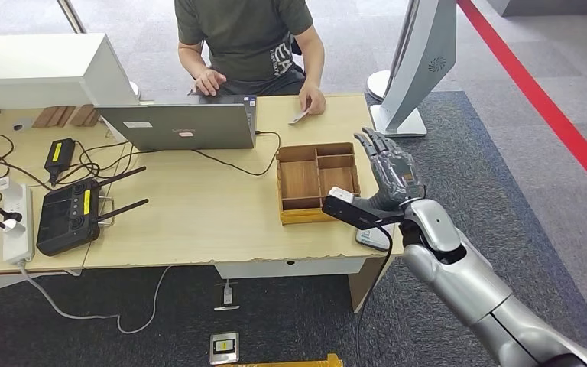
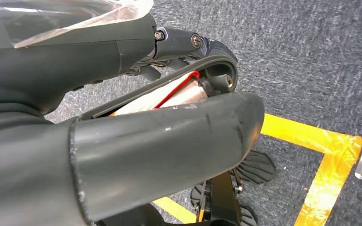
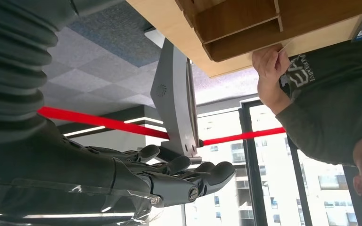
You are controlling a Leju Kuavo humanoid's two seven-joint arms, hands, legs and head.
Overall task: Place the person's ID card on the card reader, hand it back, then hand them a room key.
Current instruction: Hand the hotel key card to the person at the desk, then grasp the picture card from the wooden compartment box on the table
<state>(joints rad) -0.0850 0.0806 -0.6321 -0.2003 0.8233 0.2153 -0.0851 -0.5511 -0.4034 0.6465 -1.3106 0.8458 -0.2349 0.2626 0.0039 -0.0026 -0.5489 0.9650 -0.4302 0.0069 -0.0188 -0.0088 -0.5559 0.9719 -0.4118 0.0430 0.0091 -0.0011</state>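
A person in a dark shirt (image 1: 244, 34) sits across the wooden table (image 1: 199, 206), holding a small white card (image 1: 299, 117) on the tabletop in one hand. My right hand (image 1: 389, 165) is raised at the table's right edge beside the wooden compartment tray (image 1: 317, 182), fingers spread and holding nothing. In the right wrist view my right hand (image 3: 169, 176) is stretched out flat, and the person's hand (image 3: 268, 66) pinches the card at the table's edge. A small white device (image 1: 372, 238) lies near the front right corner, partly under my wrist. My left hand (image 2: 169, 136) hangs over the floor, holding nothing.
An open laptop (image 1: 179, 124) stands before the person. On the left lie a black antenna controller (image 1: 69, 215), a power strip (image 1: 17, 222) and tangled cables. A grey stand (image 1: 416, 69) rises beyond the table's right end. Yellow tape (image 2: 330, 155) marks the carpet.
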